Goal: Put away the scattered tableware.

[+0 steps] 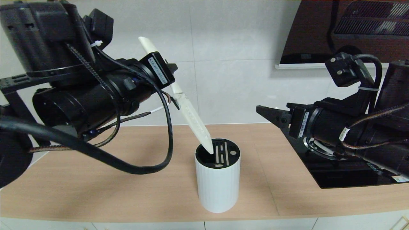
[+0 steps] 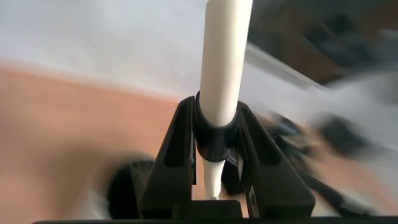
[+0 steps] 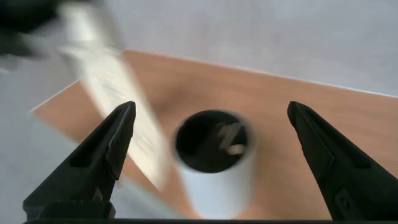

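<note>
A white knife hangs tilted over the wooden counter, held by its handle in my left gripper, which is shut on it. Its blade tip sits just outside the open dark mouth of a white cylindrical utensil holder. From the left wrist, the white handle runs up between the black fingers of my left gripper. My right gripper hovers to the right of the holder, above the stove, open and holding nothing. Seen from the right wrist, my right gripper frames the holder and the knife.
A black cooktop is set into the counter at the right, under my right arm. A dark range hood hangs on the white tiled wall. The holder's lid has narrow slots beside the round opening.
</note>
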